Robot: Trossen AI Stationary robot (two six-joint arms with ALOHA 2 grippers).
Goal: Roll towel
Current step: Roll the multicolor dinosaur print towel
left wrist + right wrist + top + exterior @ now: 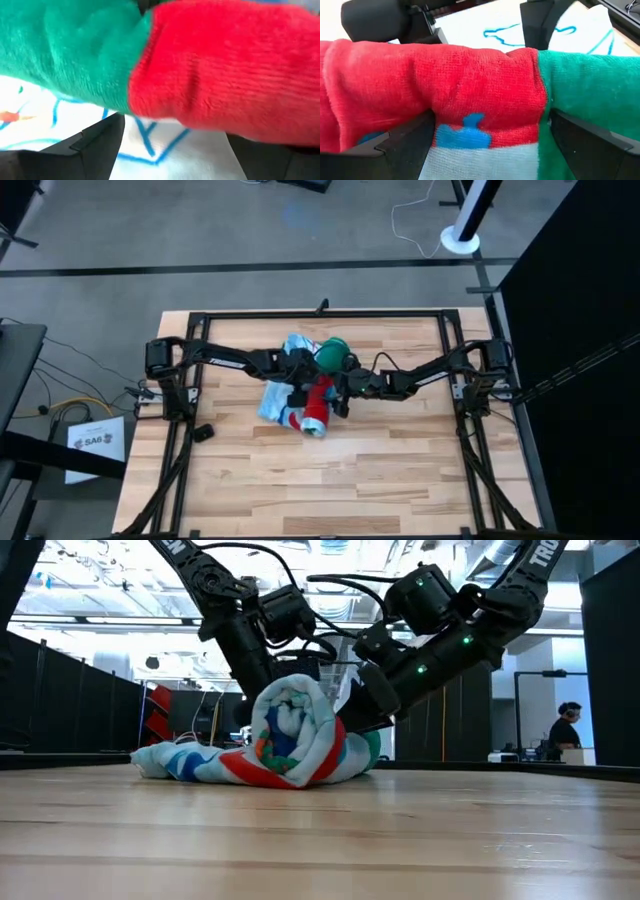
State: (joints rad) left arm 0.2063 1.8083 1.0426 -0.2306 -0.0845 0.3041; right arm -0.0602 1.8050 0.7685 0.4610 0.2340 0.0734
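Both arms met mid-table over the towel point(305, 398), left gripper point(298, 392) and right gripper point(338, 392) each spread open around the rolled red-green part, probably to keep it tight while flat cloth remained on its left to roll.

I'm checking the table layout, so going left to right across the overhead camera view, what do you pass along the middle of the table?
Left arm → flat unrolled part of the towel → rolled part of the towel → right arm.
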